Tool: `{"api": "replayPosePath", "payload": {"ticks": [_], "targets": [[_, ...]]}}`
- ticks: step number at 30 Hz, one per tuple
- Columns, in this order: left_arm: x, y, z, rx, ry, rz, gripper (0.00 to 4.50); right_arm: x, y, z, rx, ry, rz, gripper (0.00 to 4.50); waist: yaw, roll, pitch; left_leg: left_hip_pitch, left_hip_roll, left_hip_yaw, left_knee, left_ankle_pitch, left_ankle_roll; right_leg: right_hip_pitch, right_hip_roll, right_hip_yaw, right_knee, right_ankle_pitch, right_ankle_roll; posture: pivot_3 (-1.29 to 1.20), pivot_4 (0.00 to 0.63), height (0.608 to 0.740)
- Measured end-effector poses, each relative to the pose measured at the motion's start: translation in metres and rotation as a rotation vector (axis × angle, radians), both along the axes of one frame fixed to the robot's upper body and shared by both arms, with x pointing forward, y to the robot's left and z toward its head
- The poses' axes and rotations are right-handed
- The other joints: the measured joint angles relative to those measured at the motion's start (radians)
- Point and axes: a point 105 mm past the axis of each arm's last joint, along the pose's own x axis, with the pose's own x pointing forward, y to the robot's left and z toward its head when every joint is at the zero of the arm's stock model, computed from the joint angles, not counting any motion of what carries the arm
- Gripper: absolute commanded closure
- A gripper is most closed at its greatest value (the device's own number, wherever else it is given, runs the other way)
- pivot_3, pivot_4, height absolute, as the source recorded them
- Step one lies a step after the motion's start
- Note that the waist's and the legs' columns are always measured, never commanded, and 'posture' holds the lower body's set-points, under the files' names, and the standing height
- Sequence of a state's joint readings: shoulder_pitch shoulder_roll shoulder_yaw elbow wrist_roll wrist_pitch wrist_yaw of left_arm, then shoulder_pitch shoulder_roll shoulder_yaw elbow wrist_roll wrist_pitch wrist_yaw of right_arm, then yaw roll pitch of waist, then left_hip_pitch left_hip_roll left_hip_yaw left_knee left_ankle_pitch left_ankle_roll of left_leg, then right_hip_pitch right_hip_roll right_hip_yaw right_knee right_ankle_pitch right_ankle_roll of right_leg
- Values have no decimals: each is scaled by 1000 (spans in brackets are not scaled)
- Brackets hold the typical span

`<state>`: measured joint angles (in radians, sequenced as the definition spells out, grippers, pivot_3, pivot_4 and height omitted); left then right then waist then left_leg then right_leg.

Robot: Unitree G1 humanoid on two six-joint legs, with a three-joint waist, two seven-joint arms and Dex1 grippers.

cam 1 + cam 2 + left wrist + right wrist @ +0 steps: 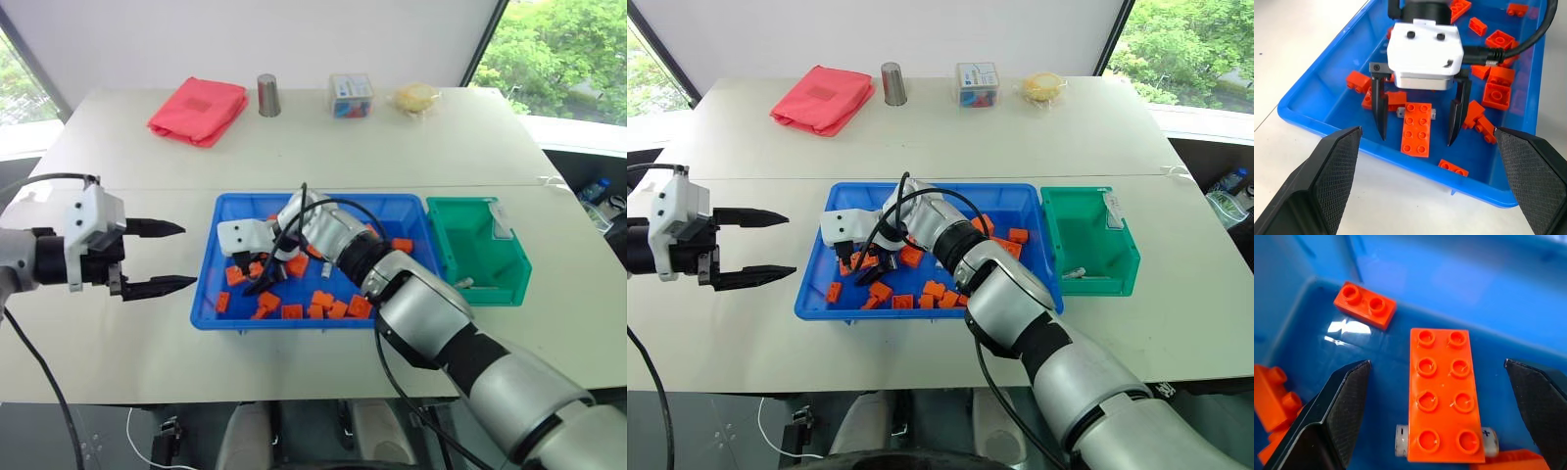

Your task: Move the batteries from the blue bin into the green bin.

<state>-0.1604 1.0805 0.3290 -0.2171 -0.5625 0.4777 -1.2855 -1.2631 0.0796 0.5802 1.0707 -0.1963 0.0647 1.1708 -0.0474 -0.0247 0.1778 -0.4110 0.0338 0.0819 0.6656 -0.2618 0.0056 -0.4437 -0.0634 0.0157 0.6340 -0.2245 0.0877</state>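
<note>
The blue bin (235, 211) lies mid-table, strewn with orange bricks (315, 302). My right gripper (1436, 363) is down inside its left part, open, its fingers (1382, 115) straddling a long orange brick (1444, 401). One battery (1400, 439) lies crosswise under that brick, only its ends poking out (1434, 114). Neither finger touches the brick or the battery. The green bin (480, 250) stands right of the blue one, with a small silver battery (1074, 272) at its near left corner. My left gripper (186, 257) hovers open and holding nothing, left of the blue bin.
At the table's far side lie a red folded cloth (198, 110), a metal cylinder (268, 95), a clear box (351, 95) and a yellowish bagged item (415, 97). Bare tabletop (118, 343) surrounds the bins.
</note>
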Motion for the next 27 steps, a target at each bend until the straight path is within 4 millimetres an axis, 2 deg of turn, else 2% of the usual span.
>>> {"api": "replayPosePath", "payload": {"ticks": [5,12,14,17,21,24,27], "targets": [[1,-1,3,-5,-14,0,0,0,1,0,7,-4,1,3265,0,0,0,0,0,-2,0,0,0,0,0,0,0,0,0,0,150,736],[5,-1,7,-11,-27,-2,0,0,2,7,40,30,-11,3265,0,0,0,0,0,-2,0,0,0,0,0,0,0,0,0,0,150,736],[7,-3,6,-12,-19,-11,0,1,2,18,71,43,-16,3265,1,0,0,0,0,-2,0,0,0,0,0,0,0,0,1,0,150,736],[9,-3,6,-16,-12,-14,0,8,-3,45,134,34,-41,3265,3,0,0,0,0,-2,0,0,0,0,0,0,0,1,2,0,150,736],[13,-5,6,-13,-8,-35,0,25,-38,77,178,-16,-111,3265,6,0,0,0,-1,-2,0,0,0,1,-1,-1,-1,1,2,0,150,736],[15,-6,7,-15,-13,-42,0,39,-75,77,153,-44,-199,3265,4,0,0,0,-1,-1,0,0,0,1,-1,-1,-1,1,1,0,150,736],[19,-10,8,-23,-18,-61,0,44,-98,61,115,-3,-267,1834,-1,0,0,0,-1,0,0,0,0,0,1,0,-1,1,2,0,150,736]]}}
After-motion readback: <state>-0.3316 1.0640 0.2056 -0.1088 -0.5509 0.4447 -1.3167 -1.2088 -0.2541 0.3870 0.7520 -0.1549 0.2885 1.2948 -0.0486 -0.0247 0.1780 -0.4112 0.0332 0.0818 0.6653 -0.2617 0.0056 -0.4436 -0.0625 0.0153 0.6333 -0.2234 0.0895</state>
